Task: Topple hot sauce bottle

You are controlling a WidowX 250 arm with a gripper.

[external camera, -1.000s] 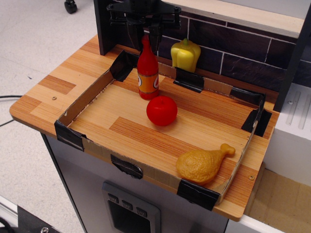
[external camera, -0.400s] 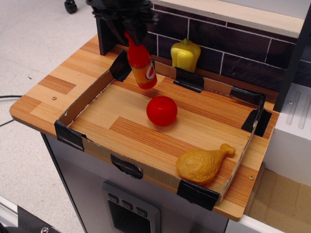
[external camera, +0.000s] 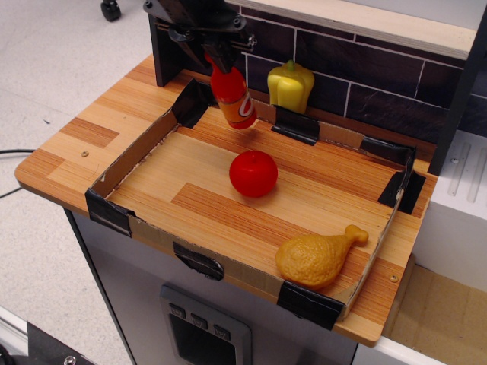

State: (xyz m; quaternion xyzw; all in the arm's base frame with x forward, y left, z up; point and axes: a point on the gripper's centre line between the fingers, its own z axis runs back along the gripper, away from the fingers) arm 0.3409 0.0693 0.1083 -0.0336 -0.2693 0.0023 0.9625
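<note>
One bottle, one job, and I'm in the middle of it: my gripper (external camera: 213, 47) has the hot sauce bottle (external camera: 234, 97) pinched at its narrow neck, fingers closed on it, and the bottle hangs tilted below me with its base swung out to my right and toward the back wall. From what I can see the base is lifted clear of the tray floor (external camera: 198, 175), hovering near the back wall, though the angle makes me less than sure how much gap there is.

So the toppling isn't finished. It's leaning hard, not lying down. I reckon the next move calls for lowering it while keeping the lean going, so the label side meets the wood, and then letting go so it rests on its side rather than rocking back upright.

Room to land it? Below and in front of me sits the red apple (external camera: 253, 173), a little apart from the bottle's base. If I let the bottle fall straight forward it could knock the apple and roll. The bare floor off to one side of the apple looks safer. Just beyond the back wall, beside the bottle, stands the yellow pepper (external camera: 290, 85), outside the tray and out of my way. The chicken leg (external camera: 319, 257) lies well apart in the near corner.
</note>
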